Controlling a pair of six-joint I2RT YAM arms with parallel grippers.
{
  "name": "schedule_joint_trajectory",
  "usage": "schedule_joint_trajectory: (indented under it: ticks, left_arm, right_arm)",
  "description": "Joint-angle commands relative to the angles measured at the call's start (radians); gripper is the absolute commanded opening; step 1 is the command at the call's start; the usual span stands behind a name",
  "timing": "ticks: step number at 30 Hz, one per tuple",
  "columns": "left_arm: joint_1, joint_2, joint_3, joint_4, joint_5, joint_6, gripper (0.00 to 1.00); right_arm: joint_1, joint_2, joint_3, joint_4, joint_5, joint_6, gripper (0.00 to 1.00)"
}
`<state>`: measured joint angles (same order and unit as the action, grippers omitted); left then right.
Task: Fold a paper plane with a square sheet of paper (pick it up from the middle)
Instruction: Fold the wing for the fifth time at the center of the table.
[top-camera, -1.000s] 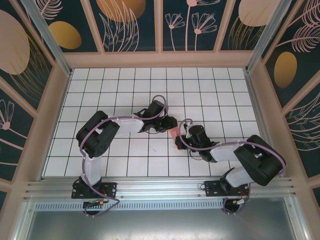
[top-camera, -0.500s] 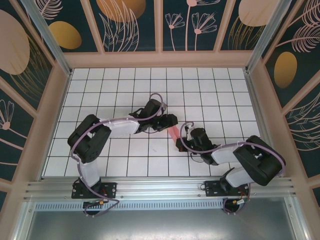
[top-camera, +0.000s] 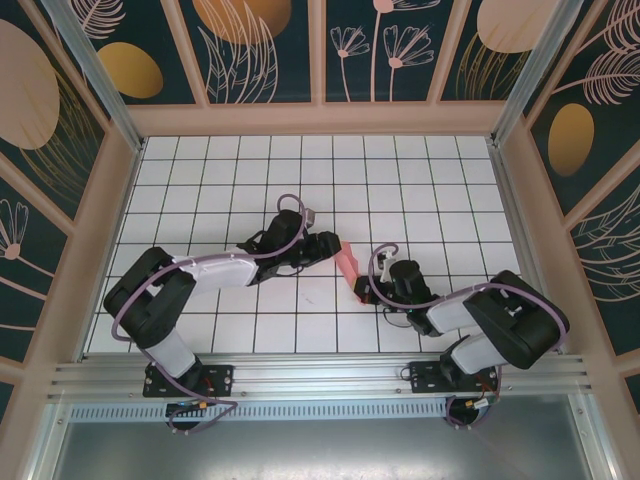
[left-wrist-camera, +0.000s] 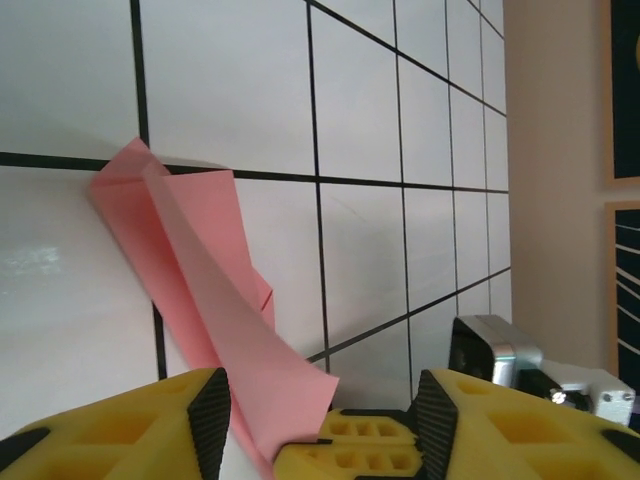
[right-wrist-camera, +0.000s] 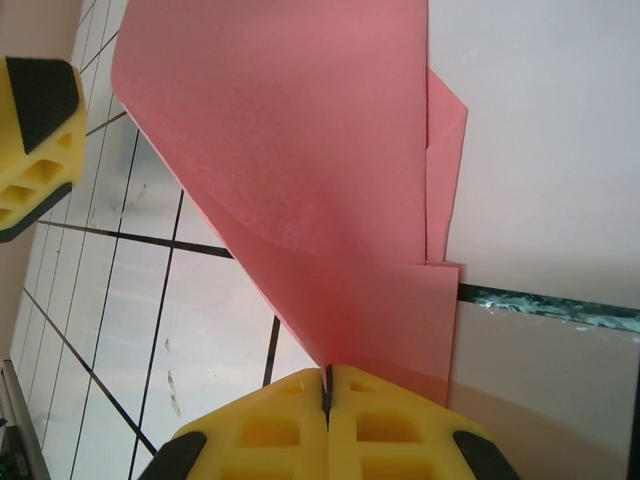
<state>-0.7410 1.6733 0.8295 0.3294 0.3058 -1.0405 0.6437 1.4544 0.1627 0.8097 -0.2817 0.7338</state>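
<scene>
Near the middle of the bench (top-camera: 200, 190), the folded pink paper (top-camera: 347, 262) rises tilted, its near end clamped in the closed right end effector (right-wrist-camera: 328, 375). The left end effector (left-wrist-camera: 322, 405) sits just beside it, fingers apart.

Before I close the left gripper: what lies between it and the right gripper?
The folded pink paper, pinched by the right gripper, reaching toward the left gripper; top view shows it.
</scene>
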Motion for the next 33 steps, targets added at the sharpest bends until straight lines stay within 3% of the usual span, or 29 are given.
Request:
schedule_joint_trajectory:
  ticks: [1,10,18,26,33]
  left_arm:
    - [-0.003,0.035,0.003,0.085,0.040,-0.026,0.52]
    - [-0.004,0.131,0.047,0.132,0.088,-0.039,0.53]
    - [-0.004,0.208,0.119,0.154,0.121,-0.042,0.55]
    - [-0.004,0.252,0.172,0.057,0.095,-0.053,0.53]
    - [-0.004,0.250,0.184,0.015,0.055,-0.046,0.53]
  right_arm:
    - [-0.019,0.045,0.003,0.053,-0.037,0.057,0.00]
    - [-0.048,0.152,0.010,0.115,-0.102,0.132,0.00]
    - [-0.055,0.149,0.032,0.059,-0.101,0.110,0.00]
    - [-0.054,0.122,0.066,-0.016,-0.109,0.076,0.00]
    - [-0.045,0.043,0.105,-0.128,-0.098,0.019,0.16]
